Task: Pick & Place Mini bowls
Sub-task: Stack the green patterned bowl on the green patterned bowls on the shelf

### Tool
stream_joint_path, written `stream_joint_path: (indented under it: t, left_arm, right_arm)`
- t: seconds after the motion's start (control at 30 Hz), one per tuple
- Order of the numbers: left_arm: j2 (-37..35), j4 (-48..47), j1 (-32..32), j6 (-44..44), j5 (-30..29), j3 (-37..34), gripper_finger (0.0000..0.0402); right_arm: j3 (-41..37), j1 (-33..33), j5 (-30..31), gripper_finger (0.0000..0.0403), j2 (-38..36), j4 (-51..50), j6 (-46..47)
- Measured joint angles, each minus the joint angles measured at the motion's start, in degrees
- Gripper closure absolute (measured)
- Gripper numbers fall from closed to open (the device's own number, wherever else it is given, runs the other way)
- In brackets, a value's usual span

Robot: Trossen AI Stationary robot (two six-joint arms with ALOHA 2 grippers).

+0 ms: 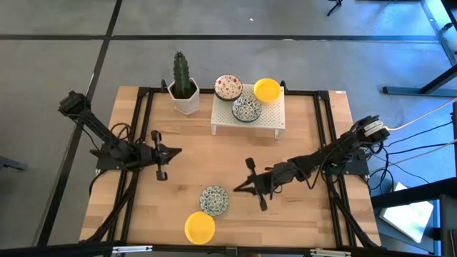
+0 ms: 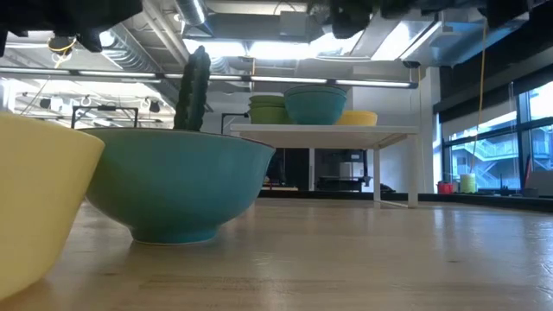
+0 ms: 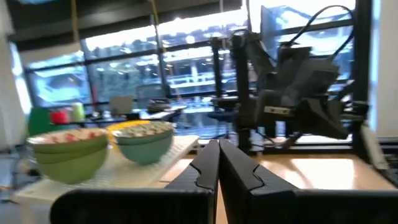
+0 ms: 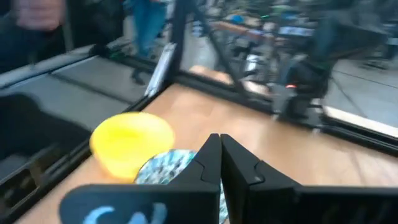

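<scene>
Two mini bowls sit on their bases near the table's front edge: a blue-green patterned bowl (image 1: 214, 200) (image 4: 163, 169) and a yellow bowl (image 1: 199, 227) (image 4: 129, 140). More stand on the white rack (image 1: 275, 120): a stack of green bowls with a red-speckled inside (image 1: 228, 87), a blue-green bowl (image 1: 246, 108) and a yellow bowl (image 1: 267, 89). My right gripper (image 1: 238, 189) (image 4: 219, 138) is shut and lies nearly level. Its tips are just right of the front blue-green bowl, with a small gap between them. My left gripper (image 1: 176, 151) (image 3: 218, 144) is shut at the table's left, pointing toward the middle.
A white hexagonal pot with a cactus (image 1: 184, 86) stands at the far left beside the rack. A black frame (image 1: 146, 96) runs around the table's edges. Bare wood lies between the rack and the two front bowls (image 1: 214, 153).
</scene>
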Motion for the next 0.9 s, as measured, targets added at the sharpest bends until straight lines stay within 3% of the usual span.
stream_joint_path:
  t: [0.17, 0.3, 0.4, 0.53, 0.7, 0.9]
  left_arm:
    - [-0.77, 1.78, 0.00, 6.75, -4.18, 0.00, 0.0399]
    - [-1.00, -1.63, -0.24, 3.29, -8.62, 0.00, 0.0396]
    - [-0.97, -5.94, -0.50, 2.43, -8.70, 0.00, 0.0392]
    - [-0.93, -6.73, -0.52, 2.34, -6.81, -0.01, 0.0389]
    - [-0.93, -7.37, -0.52, -1.22, -2.31, -0.01, 0.0392]
    - [-0.99, -5.94, -0.52, -3.84, 5.41, -0.02, 0.0391]
  right_arm:
    - [0.96, -0.99, 1.38, 0.0387, 0.24, -0.53, 4.87]
    - [1.11, -1.97, 1.46, 0.0366, 0.28, -1.40, 11.76]
    - [1.14, -2.68, 1.48, 0.0344, 0.31, -3.95, 16.24]
    - [1.16, -2.92, 2.24, 0.0302, 0.35, -8.34, 20.05]
    - [1.14, -3.07, 8.79, 0.0237, 1.53, -14.59, 22.32]
    - [4.36, -3.53, 6.90, 0.0178, 1.60, -19.52, 25.95]
